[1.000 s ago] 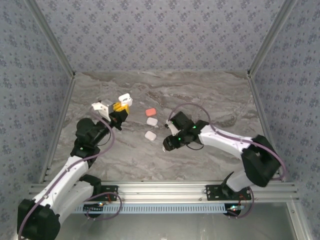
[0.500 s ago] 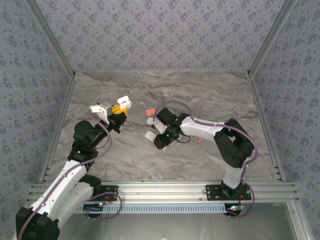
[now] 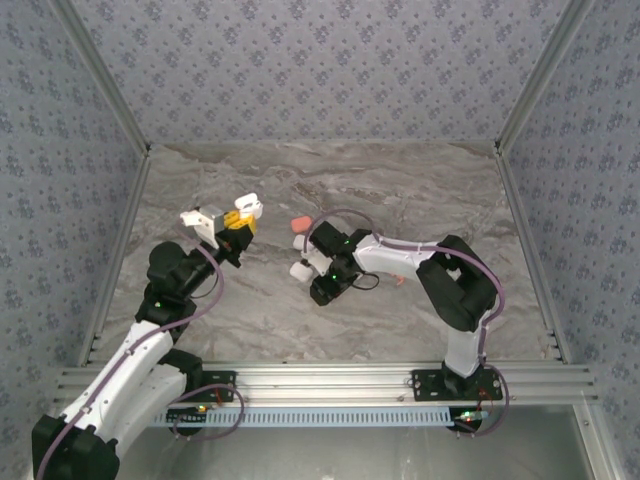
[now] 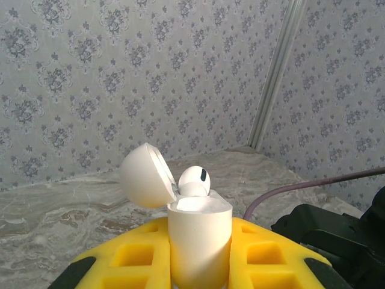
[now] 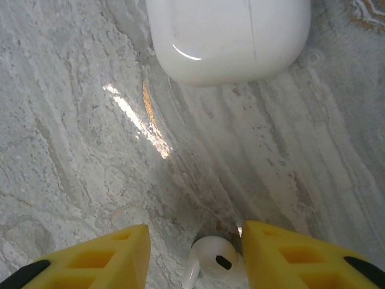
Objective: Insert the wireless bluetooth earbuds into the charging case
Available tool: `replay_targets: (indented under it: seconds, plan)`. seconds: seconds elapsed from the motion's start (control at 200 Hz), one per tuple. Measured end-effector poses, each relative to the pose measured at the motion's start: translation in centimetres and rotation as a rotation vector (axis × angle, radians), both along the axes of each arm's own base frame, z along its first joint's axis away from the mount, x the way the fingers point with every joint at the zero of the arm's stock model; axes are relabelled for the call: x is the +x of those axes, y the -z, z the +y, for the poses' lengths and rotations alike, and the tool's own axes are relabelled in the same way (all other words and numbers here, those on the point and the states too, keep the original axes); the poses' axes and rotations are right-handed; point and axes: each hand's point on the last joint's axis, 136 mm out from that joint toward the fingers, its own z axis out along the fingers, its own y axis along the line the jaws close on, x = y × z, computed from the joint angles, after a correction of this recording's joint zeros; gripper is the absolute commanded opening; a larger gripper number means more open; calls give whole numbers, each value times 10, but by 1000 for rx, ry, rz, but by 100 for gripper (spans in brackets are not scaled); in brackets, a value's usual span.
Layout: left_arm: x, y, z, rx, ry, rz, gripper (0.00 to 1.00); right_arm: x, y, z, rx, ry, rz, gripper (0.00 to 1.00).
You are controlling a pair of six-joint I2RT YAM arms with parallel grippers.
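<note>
Jaws on left gripper [image 4: 198,256] clamped round open white charging case [image 4: 200,238], held upright, lid [image 4: 146,177] tipped back, seated earbud [image 4: 194,179] showing at its mouth. Jaws on right gripper [image 5: 192,259] apart, either side of loose white earbud [image 5: 212,263] lying on grey veined marble table [image 5: 78,138]; close against one finger, contact unclear, well clear of the other. Grey floral walls [image 3: 320,70] on three sides, aluminium rails [image 3: 112,90] at corners. Closed white case [image 5: 228,36] just beyond in right wrist view. From above, additionally, red-orange case [image 3: 298,224] farther back.
</note>
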Motion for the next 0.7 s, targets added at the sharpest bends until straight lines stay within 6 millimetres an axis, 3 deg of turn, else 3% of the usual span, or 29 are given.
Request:
replay_targets:
  seconds: [0.395, 0.7]
  plan:
    - [0, 0, 0, 0, 0, 1, 0, -6, 1, -6, -21, -6, 18, 40]
    - [0, 1, 0, 1, 0, 3, 0, -10, 2, -11, -36, -13, 30, 24]
